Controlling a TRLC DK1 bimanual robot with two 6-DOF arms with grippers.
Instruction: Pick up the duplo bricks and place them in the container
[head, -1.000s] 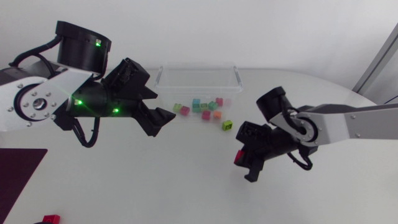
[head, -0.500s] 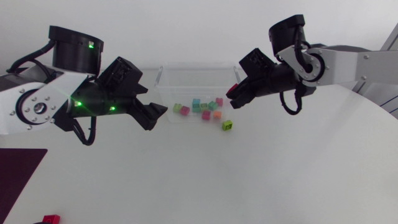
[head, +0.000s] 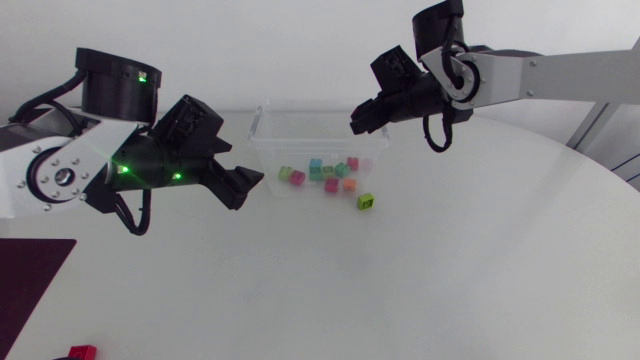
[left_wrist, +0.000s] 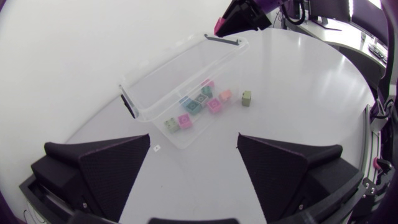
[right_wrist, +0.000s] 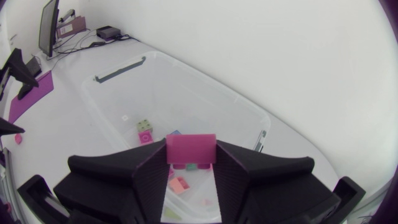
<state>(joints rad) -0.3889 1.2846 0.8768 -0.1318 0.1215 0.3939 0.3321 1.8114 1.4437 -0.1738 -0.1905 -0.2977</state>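
Right end effector (right_wrist: 191, 164) pinches a flat-faced pink brick (right_wrist: 191, 148) over the clear, rounded plastic container (right_wrist: 211, 102).

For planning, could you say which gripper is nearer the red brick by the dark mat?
Left. The left gripper hangs beside the container, well away from the red brick; the right gripper is farther, over the container.

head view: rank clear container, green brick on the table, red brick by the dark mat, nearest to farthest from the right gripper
1. clear container, directly under the right gripper, which holds a pink brick.
2. green brick, on the table beside the container.
3. red brick, far across the table by the dark mat, on my left side.
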